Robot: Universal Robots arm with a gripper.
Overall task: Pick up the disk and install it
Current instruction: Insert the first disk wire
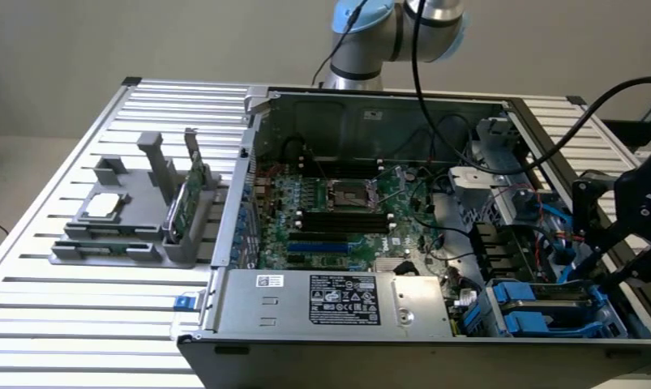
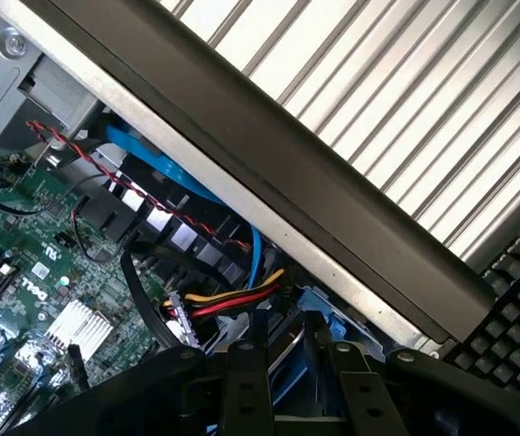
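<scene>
A grey holder [image 1: 141, 235] sits near the edge of the slatted metal table [image 1: 44, 324] at the exterior view's left. It carries a small square silver chip [image 1: 104, 205] lying flat and a thin green card [image 1: 193, 174] standing on edge. An open computer case [image 1: 412, 344] fills the middle of the table, with its green main board [image 1: 325, 219] exposed and a labelled silver power supply [image 1: 336, 296] along the case's near wall. The disk [image 1: 547, 301] — silver, framed in blue — stands on edge in the drive bay at the case's near corner on the exterior view's right, low inside the case among blue and black cables. The black gripper [image 1: 606, 267] hangs just above and beside it, over that same corner of the case. In the wrist view the gripper [image 2: 296, 354] shows its two fingers [image 2: 246, 381] standing apart with nothing pinched between them — blue plastic [image 2: 315, 313] lies beyond their tips, next to a bundle of red, yellow and black wires [image 2: 233, 300]. A black keyboard [image 2: 515, 300] lies on the table outside the case wall.
</scene>
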